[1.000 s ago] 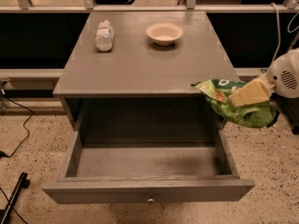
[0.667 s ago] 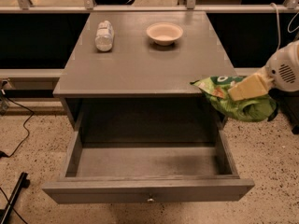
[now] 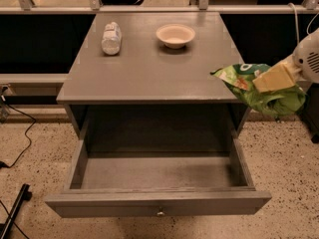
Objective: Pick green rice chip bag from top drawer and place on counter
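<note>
Since the earlier frames, the end effector (image 3: 267,79) and the green rice chip bag (image 3: 269,99) it carries have risen a little at the right of the scene; everything else keeps its place.

Left: a dark cable (image 3: 22,139) lies on the speckled floor (image 3: 35,173).

Left rear of the grey surface (image 3: 149,71): a white bottle lies on its side. Right of it, well apart, a shallow pale bowl (image 3: 175,35) stands upright.

Centre, below the surface: the top drawer (image 3: 159,203) is pulled fully out, with a small round knob (image 3: 160,213) at the middle of its front panel.

Right: the bag hangs in the air off the surface's right front corner. Its crumpled left tip reaches over the right edge of the surface, and its bulk is outside that edge and above drawer level. Whether the tip touches the surface cannot be told.

Far right: the end effector enters from the frame edge, its tan fingers (image 3: 273,76) closed across the upper part of the bag, gripping it firmly. The white arm housing (image 3: 309,61) sits behind them.
</note>
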Controlling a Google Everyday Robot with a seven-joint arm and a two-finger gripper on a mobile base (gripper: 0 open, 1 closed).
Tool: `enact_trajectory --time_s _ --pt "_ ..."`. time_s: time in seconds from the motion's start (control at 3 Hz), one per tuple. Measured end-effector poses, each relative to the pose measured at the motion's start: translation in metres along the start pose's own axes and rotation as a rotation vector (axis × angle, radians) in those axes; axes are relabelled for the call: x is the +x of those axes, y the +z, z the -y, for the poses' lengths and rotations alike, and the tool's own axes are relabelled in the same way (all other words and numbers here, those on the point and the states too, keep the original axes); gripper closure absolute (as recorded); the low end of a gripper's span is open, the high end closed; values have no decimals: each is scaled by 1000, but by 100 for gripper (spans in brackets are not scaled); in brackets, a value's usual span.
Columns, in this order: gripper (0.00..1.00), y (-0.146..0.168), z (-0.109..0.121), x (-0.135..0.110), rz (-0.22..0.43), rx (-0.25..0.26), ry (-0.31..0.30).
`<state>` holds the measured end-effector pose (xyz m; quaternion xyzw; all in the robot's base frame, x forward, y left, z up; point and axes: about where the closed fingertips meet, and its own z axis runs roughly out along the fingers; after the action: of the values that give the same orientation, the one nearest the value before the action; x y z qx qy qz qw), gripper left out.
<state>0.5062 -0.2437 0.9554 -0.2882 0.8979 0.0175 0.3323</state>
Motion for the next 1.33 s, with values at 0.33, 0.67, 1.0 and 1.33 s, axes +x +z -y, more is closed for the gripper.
enact_trajectory --time_s 0.33,0.67,1.0,1.33 --pt "100 5 -8 -21 30 14 -56" --pt "100 43 -34 -70 122 -12 -152" --pt "100 80 -53 -103 177 -38 -205" --pt "100 108 -56 -123 206 -28 -219"
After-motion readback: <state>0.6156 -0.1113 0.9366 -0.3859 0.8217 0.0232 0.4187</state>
